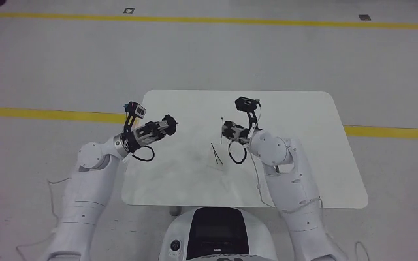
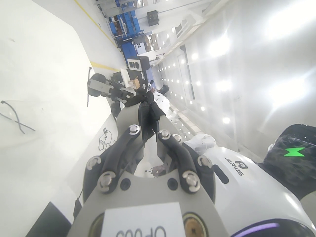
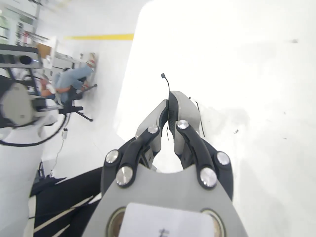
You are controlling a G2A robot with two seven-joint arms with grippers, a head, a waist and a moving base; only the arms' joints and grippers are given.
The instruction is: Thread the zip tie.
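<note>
Left gripper (image 1: 172,122) hangs over the left part of the white rounded table (image 1: 300,150), fingers pressed together, nothing seen between them. Two loose black zip ties (image 1: 216,154) lie crossed near the table's middle. Just beside them, right gripper (image 1: 228,132) is clamped on a thin black plastic zip tie (image 1: 222,125) above the table, head end past the fingertips.

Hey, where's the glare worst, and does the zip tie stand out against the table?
Left wrist view: ceiling lights bloom into white flares, and straight edges bow from the wide lens. Right wrist view: the table is nearly blown out white, yet the zip tie in the right gripper reads dark. Top view: even light, soft shadows, loose zip ties thin but visible.
</note>
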